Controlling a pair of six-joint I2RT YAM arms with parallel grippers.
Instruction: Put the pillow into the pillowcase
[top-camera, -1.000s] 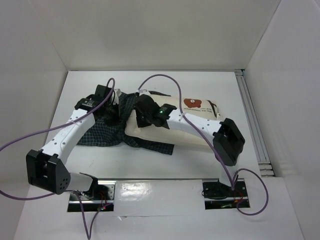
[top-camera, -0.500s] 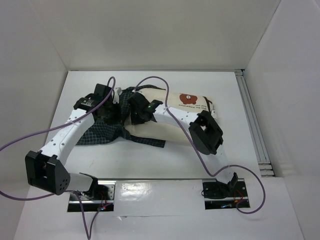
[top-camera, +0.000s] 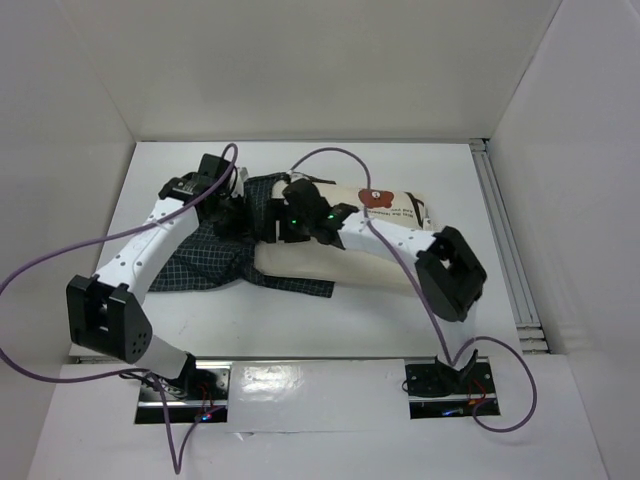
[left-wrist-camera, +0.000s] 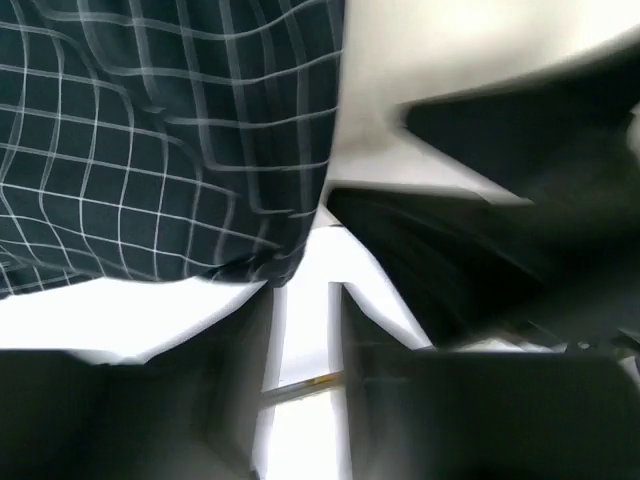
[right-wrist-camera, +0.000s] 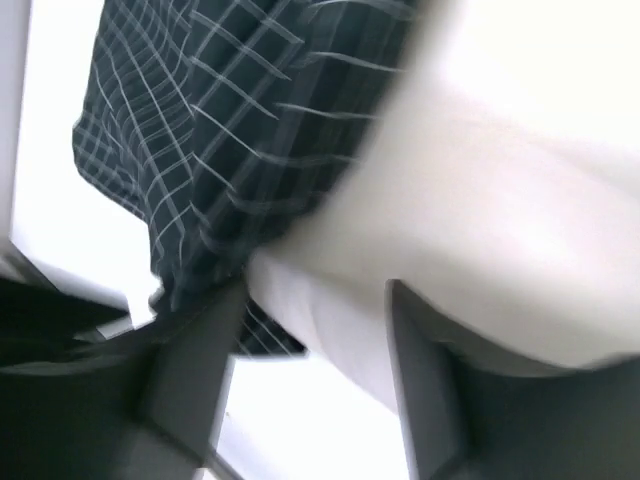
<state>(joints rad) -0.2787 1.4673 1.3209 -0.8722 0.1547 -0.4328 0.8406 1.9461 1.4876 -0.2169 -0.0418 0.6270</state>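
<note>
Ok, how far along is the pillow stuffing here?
Done: the pillow has its left end inside the pillowcase. In hand: the left end effector and right end effector stand open at the case mouth. Left: the bear-print half lies bare and needs covering.

Pillow (top-camera: 350, 262) lies across mid-table (top-camera: 330, 325), its left end inside the pillowcase (top-camera: 195, 268), which spreads leftward on the table.

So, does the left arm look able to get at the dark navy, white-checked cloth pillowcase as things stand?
Probably yes: the left gripper hangs right at the dark navy checked cloth pillowcase, whose hem lies just ahead of its parted jaws, with nothing between.
</note>
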